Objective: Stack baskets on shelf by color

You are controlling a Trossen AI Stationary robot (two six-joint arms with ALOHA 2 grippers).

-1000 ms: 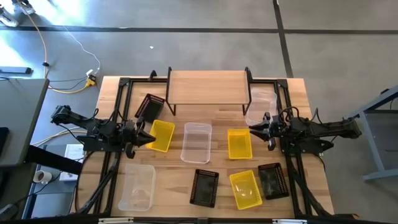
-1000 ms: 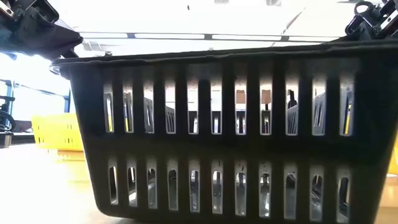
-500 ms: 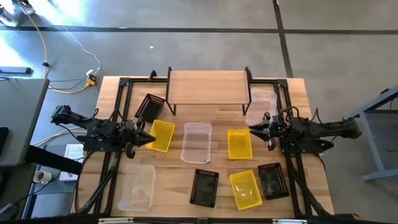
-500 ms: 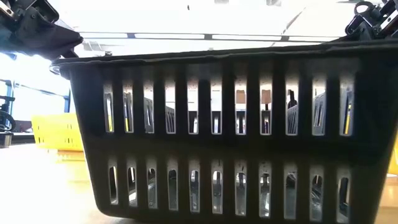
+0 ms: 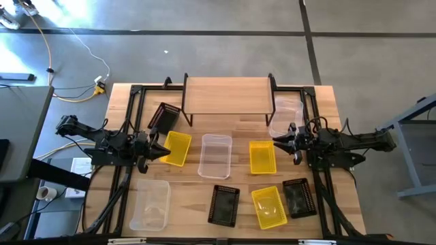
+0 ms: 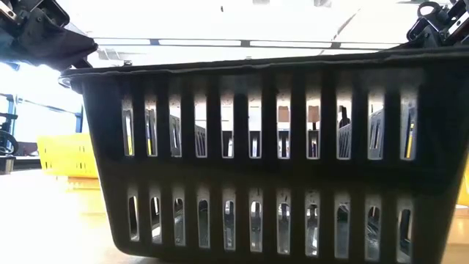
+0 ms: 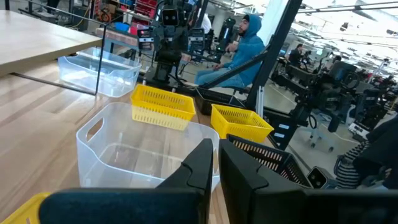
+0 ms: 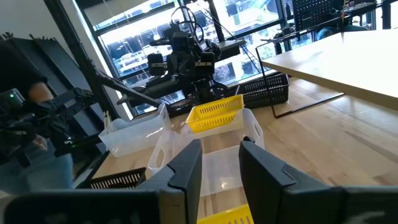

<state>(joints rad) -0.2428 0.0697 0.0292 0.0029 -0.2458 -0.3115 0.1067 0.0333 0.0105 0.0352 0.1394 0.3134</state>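
We see the left gripper (image 5: 163,151) with fingers clenched on nothing, the right gripper (image 5: 278,142) with fingers released, baskets (image 5: 215,156) strewn across the desk (image 5: 238,126), and the shelf (image 5: 227,94) bare.

Left gripper (image 5: 163,151) closed, right gripper (image 5: 278,144) parted.

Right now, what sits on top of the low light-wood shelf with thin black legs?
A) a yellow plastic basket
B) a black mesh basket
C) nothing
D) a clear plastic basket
C: in the high view the light-wood shelf top is bare, and every basket sits on the table, like the clear plastic basket in front of it.
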